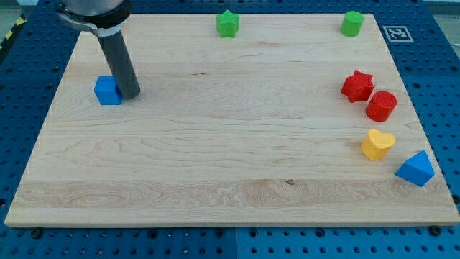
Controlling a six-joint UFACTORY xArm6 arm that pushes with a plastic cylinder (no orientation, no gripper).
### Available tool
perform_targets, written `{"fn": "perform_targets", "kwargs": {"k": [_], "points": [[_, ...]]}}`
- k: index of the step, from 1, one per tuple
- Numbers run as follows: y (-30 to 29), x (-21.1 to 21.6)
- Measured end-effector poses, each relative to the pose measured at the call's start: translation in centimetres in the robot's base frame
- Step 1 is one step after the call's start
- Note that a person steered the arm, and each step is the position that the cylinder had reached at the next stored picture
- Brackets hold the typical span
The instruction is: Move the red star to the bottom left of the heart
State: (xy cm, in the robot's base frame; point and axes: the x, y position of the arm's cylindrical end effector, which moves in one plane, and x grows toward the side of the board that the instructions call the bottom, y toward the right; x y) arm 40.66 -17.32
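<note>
- Camera view: a wooden table (215,144) is shown with my tip (130,93) set down near the top left corner, touching or just beside the right side of a blue cube (107,91).
- No jaws are fitted to this arm; the rod ends in a plain tip, so no spread or pinch state applies.
- The red star (357,85) is located close to the right edge, in the upper half of the table, touching or just beside a red cylinder (382,106) at its lower right.
- The yellow heart (377,144) is located below the cylinder, near the right edge; a blue triangular block (415,169) lies towards the bottom right corner.
- A green star (228,24) and a green cylinder-like block (352,23) are placed along the top edge.
- Progress is judged as not started: the star is above the heart and slightly left of it, not at its bottom left, and my tip is well apart from it.
- Remaining work is judged as crossing the table, then pushing the star down past the heart's left side.
- The star is seen as a small, glossy, solid red piece with blunt points.
</note>
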Motion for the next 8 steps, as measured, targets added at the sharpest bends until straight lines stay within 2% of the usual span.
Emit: {"fn": "perform_targets", "kwargs": {"k": [4, 5, 8], "points": [[-1.4, 0.0], [3.2, 0.0], [23.7, -1.8]]}}
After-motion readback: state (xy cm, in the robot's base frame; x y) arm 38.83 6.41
